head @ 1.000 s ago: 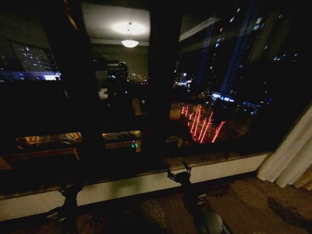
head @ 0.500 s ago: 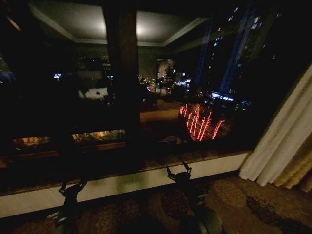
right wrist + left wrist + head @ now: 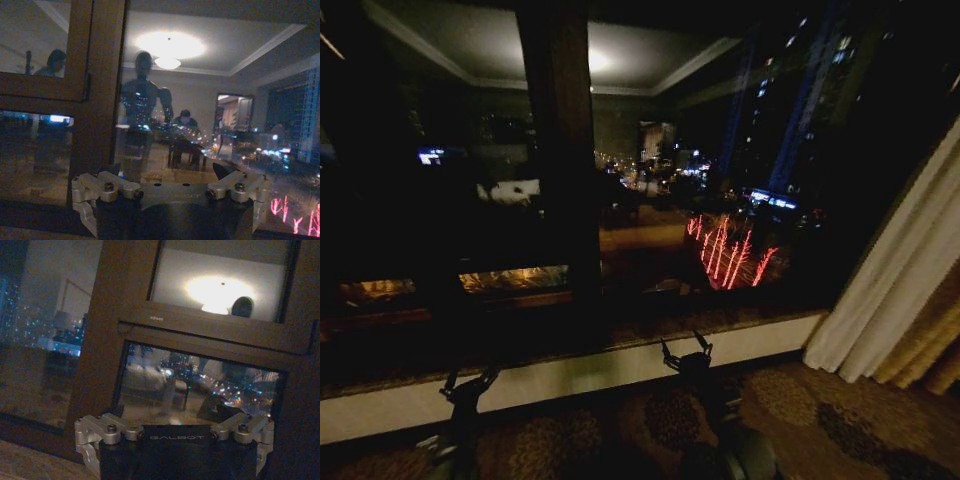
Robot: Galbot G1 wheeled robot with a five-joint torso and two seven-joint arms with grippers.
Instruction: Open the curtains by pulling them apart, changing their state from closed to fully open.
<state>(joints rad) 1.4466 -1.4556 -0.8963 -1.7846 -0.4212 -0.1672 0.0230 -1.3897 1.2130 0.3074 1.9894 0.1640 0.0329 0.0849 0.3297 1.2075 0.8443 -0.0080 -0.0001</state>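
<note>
Dark window glass [image 3: 650,180] lies bare because the curtains [image 3: 895,300] hang bunched at three o'clock, while the left gripper [image 3: 470,380] and right gripper [image 3: 687,350] idle spread-fingered and empty at six o'clock.

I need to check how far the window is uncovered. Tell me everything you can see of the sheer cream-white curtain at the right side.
The sheer cream-white curtain panel hangs at the right edge of the head view, gathered into soft lengthwise pleats of thin pale fabric. It slants outward towards the top and reaches down to the patterned carpet. A thicker golden-brown drape lies against its far right side. It leaves the dark window glass uncovered. Neither gripper touches it; the right gripper sits low near the sill.
</note>
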